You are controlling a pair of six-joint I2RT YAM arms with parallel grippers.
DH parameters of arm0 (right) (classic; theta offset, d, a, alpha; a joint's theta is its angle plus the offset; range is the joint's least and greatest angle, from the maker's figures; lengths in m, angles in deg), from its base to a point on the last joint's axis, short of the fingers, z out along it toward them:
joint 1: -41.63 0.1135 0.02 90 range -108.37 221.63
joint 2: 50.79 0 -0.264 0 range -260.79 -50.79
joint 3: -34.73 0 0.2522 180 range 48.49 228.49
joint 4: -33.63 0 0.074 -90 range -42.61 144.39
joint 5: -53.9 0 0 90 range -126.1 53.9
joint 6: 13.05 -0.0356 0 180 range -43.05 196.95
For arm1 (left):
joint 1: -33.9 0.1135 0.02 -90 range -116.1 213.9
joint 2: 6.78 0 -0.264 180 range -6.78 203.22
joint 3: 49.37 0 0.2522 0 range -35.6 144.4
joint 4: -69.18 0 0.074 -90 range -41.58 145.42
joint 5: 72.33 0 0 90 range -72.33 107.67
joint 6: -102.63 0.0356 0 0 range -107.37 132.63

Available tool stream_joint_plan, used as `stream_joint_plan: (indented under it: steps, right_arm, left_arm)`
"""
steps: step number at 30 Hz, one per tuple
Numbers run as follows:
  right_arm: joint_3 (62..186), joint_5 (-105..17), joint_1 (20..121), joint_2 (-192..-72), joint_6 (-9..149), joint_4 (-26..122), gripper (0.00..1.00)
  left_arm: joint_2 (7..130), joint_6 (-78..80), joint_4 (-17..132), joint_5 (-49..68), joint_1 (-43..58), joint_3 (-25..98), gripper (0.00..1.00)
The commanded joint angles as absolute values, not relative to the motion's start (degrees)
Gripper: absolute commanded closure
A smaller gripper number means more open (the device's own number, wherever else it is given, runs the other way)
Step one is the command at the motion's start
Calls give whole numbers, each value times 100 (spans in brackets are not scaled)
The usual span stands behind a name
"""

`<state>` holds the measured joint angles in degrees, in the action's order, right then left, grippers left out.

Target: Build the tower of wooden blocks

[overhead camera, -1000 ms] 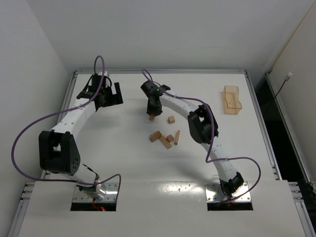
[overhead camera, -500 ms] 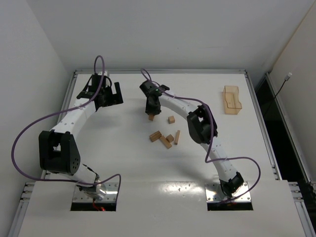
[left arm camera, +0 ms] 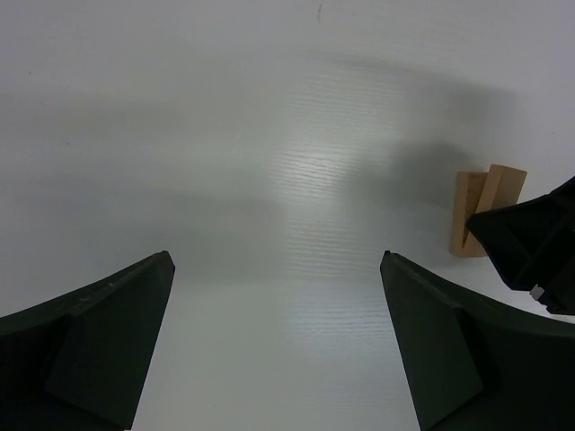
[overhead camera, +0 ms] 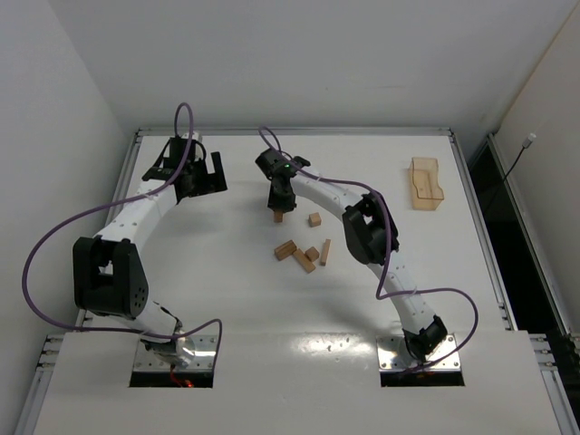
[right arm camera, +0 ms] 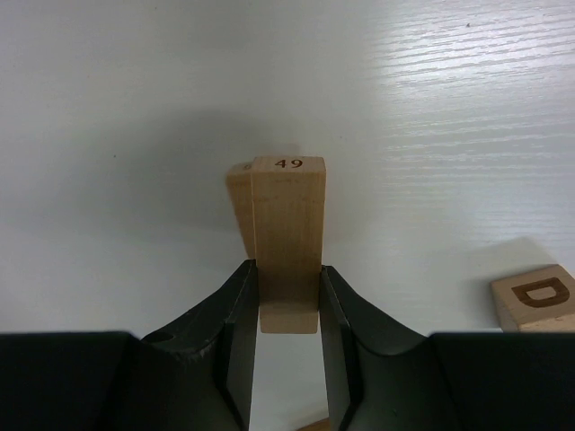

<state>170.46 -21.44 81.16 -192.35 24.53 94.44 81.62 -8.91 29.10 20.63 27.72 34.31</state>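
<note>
The table [overhead camera: 227,299] is matte white and faintly ribbed, with a soft sheen under the lamps and a metal rail [overhead camera: 294,131] round its edge. Plain white walls [overhead camera: 299,54] close in on 3 sides.

Near its middle lies a loose pile [overhead camera: 304,256] of 4 wooden blocks. Just beyond the pile sits a single cube lettered D [right arm camera: 535,301].

Beyond the pile and a little left of it, the right gripper [right arm camera: 287,296] points down and is clamped on the block marked 49 [right arm camera: 287,224], pinching its long sides. A second block [right arm camera: 238,206] stands touching that one, mostly hidden behind it. I cannot tell whether the 49 block rests on the surface.

Well to the left of the pile and farther back, the left gripper [left arm camera: 277,260] hangs over bare table, its fingers spread wide with nothing between them.

Far right of the pile, an amber plastic bin [overhead camera: 426,184] sits near the rail. Purple cables [overhead camera: 54,245] loop off both arms.
</note>
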Motion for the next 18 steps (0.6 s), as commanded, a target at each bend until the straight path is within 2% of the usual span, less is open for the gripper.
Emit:
stream_joint_plan:
  steps: [1,3,6,11,12,13,18]
  right_arm:
    - [17233,-1878,8145,-19142,2237,9546,100]
    - [17233,-1878,8145,-19142,2237,9546,100]
    - [17233,-1878,8145,-19142,2237,9494,85]
    - [17180,-2063,8198,-19142,2315,9432,83]
    - [17180,-2124,8198,-19142,2316,9371,87]
    - [17180,-2124,8198,-19142,2455,9371,98]
    - [17180,-2124,8198,-19019,2676,9212,100]
  left_arm:
    - [8155,-951,3081,1986,2836,3471,0]
    - [8155,-951,3081,1986,2836,3471,0]
    - [8155,-951,3081,1986,2836,3471,0]
    - [8155,-951,3081,1986,2836,3471,0]
    - [8155,-951,3081,1986,2836,3471,0]
    - [8207,-951,3081,1986,2836,3471,0]
    - [8208,-951,3081,1986,2836,3471,0]
